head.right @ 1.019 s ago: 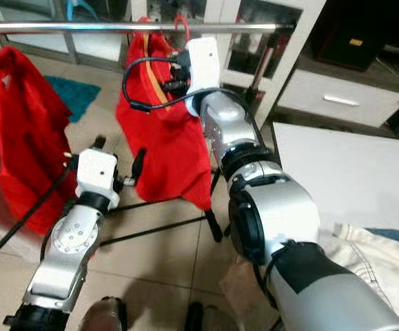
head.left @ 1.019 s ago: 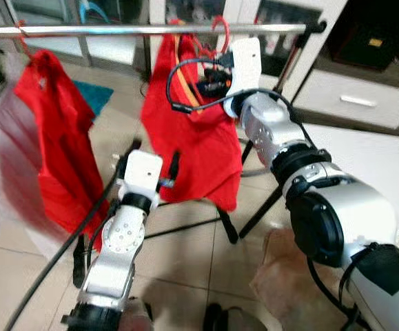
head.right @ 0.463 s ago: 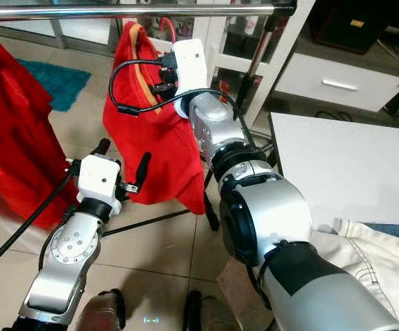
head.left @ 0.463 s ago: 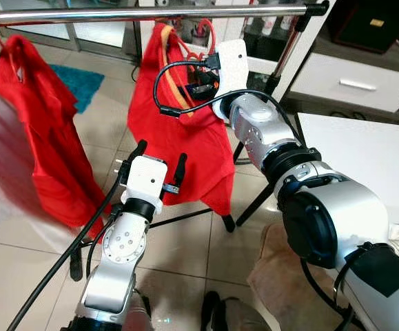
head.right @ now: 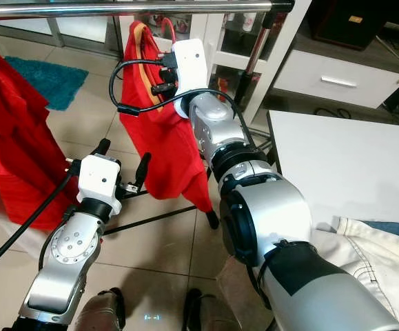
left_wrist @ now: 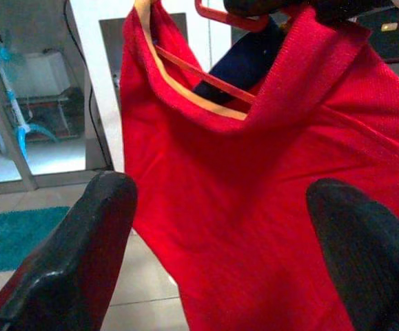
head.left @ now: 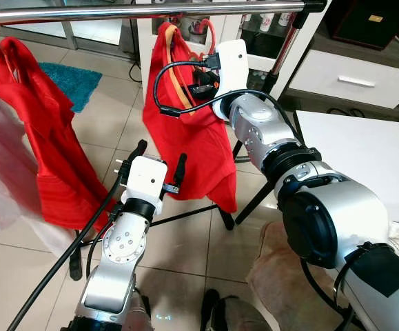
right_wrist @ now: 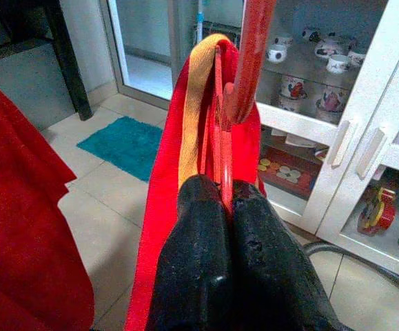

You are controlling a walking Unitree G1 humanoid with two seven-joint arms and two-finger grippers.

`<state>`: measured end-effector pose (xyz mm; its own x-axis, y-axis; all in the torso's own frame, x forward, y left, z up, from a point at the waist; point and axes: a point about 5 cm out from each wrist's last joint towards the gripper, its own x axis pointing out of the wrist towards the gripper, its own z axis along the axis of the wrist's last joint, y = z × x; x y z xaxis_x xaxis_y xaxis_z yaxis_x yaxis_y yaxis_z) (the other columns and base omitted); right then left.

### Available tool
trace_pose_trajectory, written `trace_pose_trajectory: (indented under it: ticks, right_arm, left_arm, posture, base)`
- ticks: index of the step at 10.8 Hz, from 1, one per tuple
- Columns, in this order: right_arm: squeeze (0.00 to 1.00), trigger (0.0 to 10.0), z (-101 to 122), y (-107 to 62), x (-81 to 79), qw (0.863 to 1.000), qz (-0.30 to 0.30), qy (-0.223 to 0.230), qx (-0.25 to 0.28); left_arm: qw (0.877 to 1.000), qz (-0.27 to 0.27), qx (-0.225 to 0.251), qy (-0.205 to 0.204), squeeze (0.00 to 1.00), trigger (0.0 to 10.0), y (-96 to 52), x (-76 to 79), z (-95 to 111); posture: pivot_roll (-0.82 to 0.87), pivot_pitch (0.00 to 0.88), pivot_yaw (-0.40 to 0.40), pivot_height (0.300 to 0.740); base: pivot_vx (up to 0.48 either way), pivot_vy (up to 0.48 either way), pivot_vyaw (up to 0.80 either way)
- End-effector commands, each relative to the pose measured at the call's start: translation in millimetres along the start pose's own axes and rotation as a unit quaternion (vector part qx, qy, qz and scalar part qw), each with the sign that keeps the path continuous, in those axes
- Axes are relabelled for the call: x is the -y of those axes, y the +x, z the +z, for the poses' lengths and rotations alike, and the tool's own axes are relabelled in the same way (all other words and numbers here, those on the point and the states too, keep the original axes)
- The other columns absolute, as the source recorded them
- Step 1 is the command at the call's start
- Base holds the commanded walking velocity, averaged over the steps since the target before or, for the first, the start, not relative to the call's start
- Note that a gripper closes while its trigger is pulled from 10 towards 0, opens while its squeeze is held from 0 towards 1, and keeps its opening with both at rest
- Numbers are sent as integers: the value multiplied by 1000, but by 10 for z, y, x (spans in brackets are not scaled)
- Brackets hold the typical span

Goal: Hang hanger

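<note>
Hanger [right_wrist: 221, 138], red wire, carrying a red shirt [head.left: 189, 131]. Likely light; thin frame stiff, cloth soft and prone to swing. Best taken near the neck, just below the hook [right_wrist: 251, 55].

Right claw [right_wrist: 221, 207]: fingers pressed together on the hanger wire, shirt hanging below them, hook rising just beyond the tips, close under the rail [head.left: 151, 9].

Left claw [left_wrist: 220, 255]: spread wide, holding nothing, low in front of the shirt's body.

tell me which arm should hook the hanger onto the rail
Right. Its gripper is shut on the red hanger, raised just under the rail. The left gripper is open and lower.
</note>
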<state>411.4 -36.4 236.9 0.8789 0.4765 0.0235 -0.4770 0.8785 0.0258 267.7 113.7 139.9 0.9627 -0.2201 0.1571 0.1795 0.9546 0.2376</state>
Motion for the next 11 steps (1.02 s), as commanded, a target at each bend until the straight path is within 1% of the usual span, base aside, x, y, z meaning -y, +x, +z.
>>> trace_pose_trajectory:
  ticks: [1, 3, 4, 5, 7, 9, 10, 11]
  right_arm:
    - [0, 0, 169, 17, 30, 1000, -4, -7, 23]
    - [0, 0, 172, 22, 16, 1000, -3, -7, 22]
    - [0, 0, -115, -111, 151, 999, -12, 23, 48]
    - [0, 0, -745, -499, 366, 995, -49, 52, 68]
    - [0, 0, -883, -565, 328, 995, -46, 58, 60]
    - [0, 0, -865, -651, 343, 995, -41, 48, 79]
    - [0, 0, -930, -773, 363, 995, -37, 43, 85]
    - [0, 0, -1030, -822, 352, 997, -31, 36, 66]
  left_arm:
    - [1000, -10, 6, -3, 0, 10000, -6, 54, 34]
    - [1000, -11, 2, -4, 0, 10000, -27, 64, 37]
    - [1000, 4, -19, -2, 0, 10000, 25, -57, -53]
    - [998, 32, -46, -10, 0, 10000, 161, -274, -186]
    - [998, 39, -50, -30, 0, 10000, 217, -268, -220]
    - [997, 37, -49, -38, 0, 10000, 265, -227, -258]
    - [997, 54, -44, -28, 0, 10000, 201, -247, -287]
    - [994, 80, -60, -40, 0, 10000, 145, -286, -356]
  posture:
    - [237, 225, -140, 740]
    - [238, 230, -144, 740]
    - [176, 94, -74, 740]
    - [161, 63, -69, 740]
    - [134, 47, -72, 740]
    - [116, 37, -79, 740]
    - [113, 37, -85, 740]
    - [112, 40, -86, 740]
  base:
    - [0, 0, 0]
    - [0, 0, 0]
    - [0, 0, 0]
    - [0, 0, 0]
    - [0, 0, 0]
    - [0, 0, 0]
    - [0, 0, 0]
    - [0, 0, 0]
